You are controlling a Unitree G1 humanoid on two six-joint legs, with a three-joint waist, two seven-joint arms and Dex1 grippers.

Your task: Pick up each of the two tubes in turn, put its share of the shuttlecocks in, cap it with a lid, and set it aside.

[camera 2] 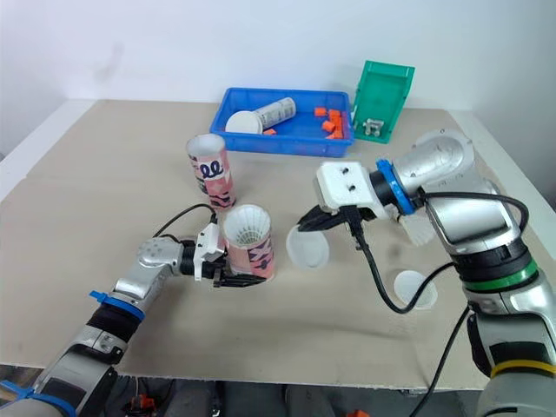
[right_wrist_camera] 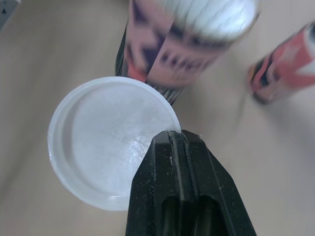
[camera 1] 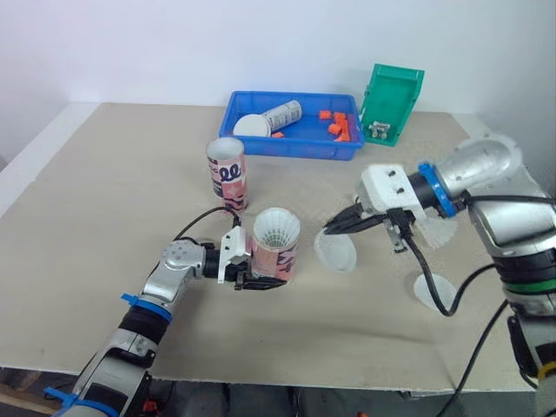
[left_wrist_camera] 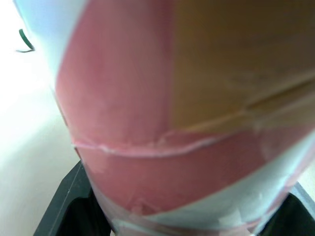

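A pink patterned tube (camera 1: 276,252) stands upright near the table's middle, with white shuttlecock feathers (camera 1: 276,228) showing at its open top. My left gripper (camera 1: 252,276) is shut on this tube low down. My right gripper (camera 1: 334,228) is shut on the rim of a clear white lid (camera 1: 336,253), held tilted just right of the tube; the lid (right_wrist_camera: 110,140) shows from above in the right wrist view. A second pink tube (camera 1: 227,173) stands upright farther back, open at the top. Another lid (camera 1: 434,291) lies flat at the right.
A blue tray (camera 1: 291,143) at the back holds a lying tube (camera 1: 282,115), a white lid and orange pieces. A green bin (camera 1: 393,102) stands beside it on the right. A white shuttlecock (camera 1: 437,228) lies under my right arm.
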